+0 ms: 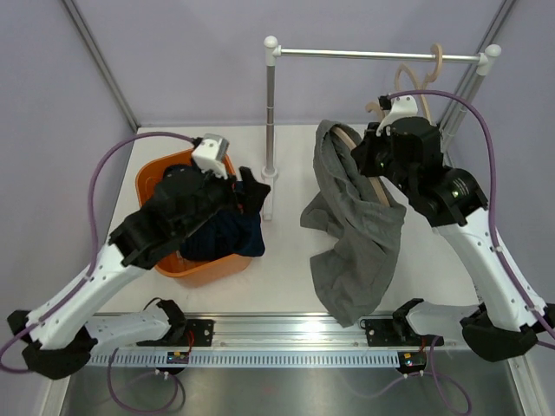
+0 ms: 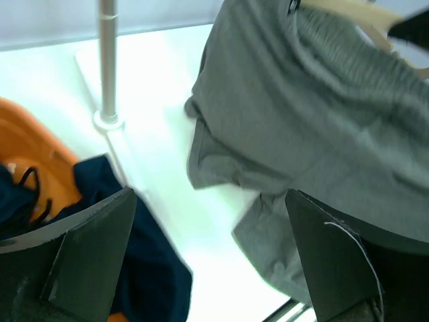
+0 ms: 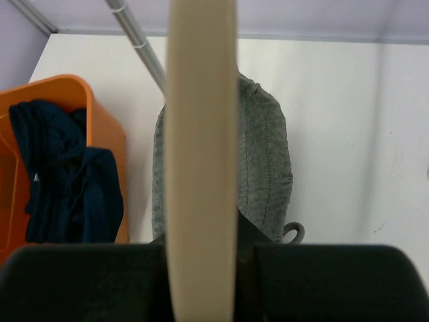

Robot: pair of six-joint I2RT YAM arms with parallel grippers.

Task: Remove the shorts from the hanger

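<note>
Grey shorts (image 1: 355, 234) draped on hanger (image 3: 201, 134) | right hand (image 1: 375, 154) clenched on hanger | left hand (image 2: 211, 261) released, shorts just ahead | step: stripping | next: left grips shorts, pulls off

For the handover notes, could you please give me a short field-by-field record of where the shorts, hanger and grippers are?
grey shorts: waistband around the wooden hanger, legs trailing on the table
navy shorts: in the orange tub
right gripper: shut on the wooden hanger
left gripper: open, holding nothing, near the orange tub
remaining: grey shorts not yet off the wooden hanger
</note>
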